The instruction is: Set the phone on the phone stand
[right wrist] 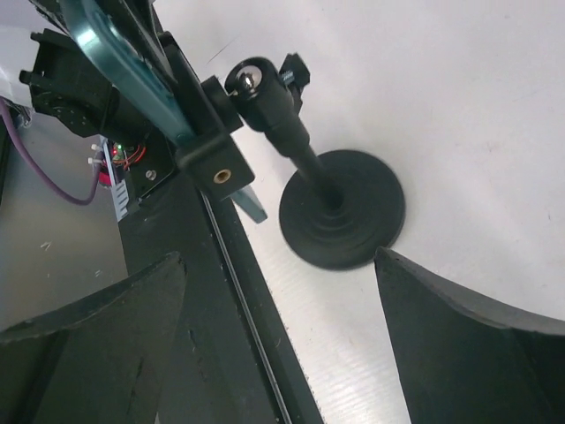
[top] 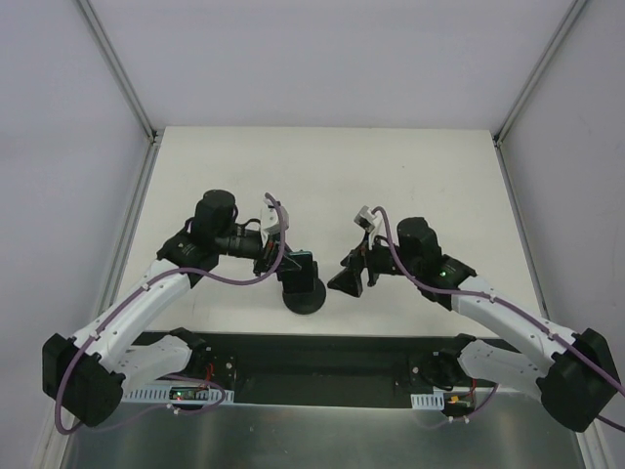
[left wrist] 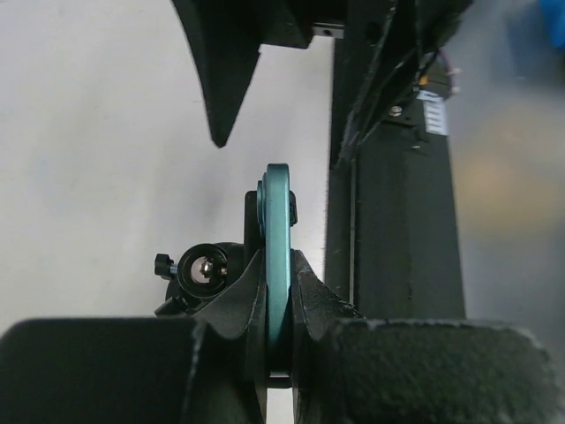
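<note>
We saw the left gripper (left wrist: 278, 305) closed tight on the phone (left wrist: 279, 221), which stood edge-on between its fingers. The teal rim faced the wrist camera and the long axis ran across the fingers. The phone was off the table (top: 322, 166), up at the top of the phone stand (right wrist: 344, 221). Its flat back lay against the clamp head (right wrist: 207, 159), with the ball joint (right wrist: 254, 81) just beside it on the far side from the phone. We could not tell whether the clamp had actually caught the phone's edges. The left arm was plainly the nearer one, being in contact. The right gripper (right wrist: 282, 353) hung with jaws wide apart and nothing between them, apart from the stand. It pointed toward the stand's round base (top: 305, 296) from the right. We judged that the coming move turned on how squarely the phone's back met that clamp head. We could read no brand, label or writing on the phone, the stand or the arms
</note>
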`<action>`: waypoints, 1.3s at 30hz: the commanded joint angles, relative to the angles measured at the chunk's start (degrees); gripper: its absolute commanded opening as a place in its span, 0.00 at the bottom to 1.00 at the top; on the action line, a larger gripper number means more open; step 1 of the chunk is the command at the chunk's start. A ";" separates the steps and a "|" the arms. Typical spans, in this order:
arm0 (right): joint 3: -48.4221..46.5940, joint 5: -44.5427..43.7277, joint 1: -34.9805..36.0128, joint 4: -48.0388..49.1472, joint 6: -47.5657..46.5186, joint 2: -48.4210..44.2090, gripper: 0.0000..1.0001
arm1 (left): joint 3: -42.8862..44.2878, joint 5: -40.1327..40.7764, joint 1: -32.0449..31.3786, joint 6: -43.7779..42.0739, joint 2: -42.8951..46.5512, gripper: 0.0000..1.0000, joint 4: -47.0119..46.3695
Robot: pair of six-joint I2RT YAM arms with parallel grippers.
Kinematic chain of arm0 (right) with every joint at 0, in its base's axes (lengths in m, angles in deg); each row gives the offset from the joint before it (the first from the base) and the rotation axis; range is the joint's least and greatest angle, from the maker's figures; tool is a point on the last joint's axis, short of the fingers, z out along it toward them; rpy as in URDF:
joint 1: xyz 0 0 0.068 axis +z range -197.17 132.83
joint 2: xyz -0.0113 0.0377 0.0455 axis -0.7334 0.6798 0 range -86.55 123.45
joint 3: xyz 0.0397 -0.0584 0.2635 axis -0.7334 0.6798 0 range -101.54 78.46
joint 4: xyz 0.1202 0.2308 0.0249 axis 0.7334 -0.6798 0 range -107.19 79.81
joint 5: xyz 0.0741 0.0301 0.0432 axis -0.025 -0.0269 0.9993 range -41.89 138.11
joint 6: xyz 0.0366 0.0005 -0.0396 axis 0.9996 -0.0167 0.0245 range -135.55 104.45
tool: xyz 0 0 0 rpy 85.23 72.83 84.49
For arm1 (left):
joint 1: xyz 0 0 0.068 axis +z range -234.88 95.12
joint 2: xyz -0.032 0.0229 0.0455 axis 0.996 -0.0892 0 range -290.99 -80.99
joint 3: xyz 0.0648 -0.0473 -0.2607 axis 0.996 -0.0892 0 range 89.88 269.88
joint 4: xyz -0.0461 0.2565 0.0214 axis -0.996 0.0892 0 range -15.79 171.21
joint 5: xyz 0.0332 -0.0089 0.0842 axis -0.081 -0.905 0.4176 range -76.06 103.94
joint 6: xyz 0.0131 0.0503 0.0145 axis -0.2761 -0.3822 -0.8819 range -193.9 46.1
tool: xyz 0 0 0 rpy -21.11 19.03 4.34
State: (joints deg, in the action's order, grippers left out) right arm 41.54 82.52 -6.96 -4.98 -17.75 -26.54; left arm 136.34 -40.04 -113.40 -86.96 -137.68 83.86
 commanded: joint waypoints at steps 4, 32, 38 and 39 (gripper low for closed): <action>1.85 -1.54 -0.30 -4.95 -1.84 -9.99 0.90 | 6.45 -16.43 -3.65 -1.34 -5.10 0.00 -4.99; 3.44 -2.77 -0.21 -10.57 0.44 -19.93 0.90 | 4.79 5.28 -14.29 -6.80 -1.50 0.00 -3.32; 3.09 -2.86 -0.13 -10.40 0.44 -19.75 0.91 | 3.38 5.99 -14.55 -4.44 -0.53 0.05 -4.81; 2.92 -2.77 -0.13 -10.40 0.53 -19.75 0.91 | 3.29 5.90 -14.55 -3.39 -0.70 0.13 -5.08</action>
State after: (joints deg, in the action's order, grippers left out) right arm 46.50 80.12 -6.96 -16.17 -17.90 -45.67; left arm 138.79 -34.24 -127.34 -91.48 -140.54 85.23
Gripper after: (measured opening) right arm 0.906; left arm 0.057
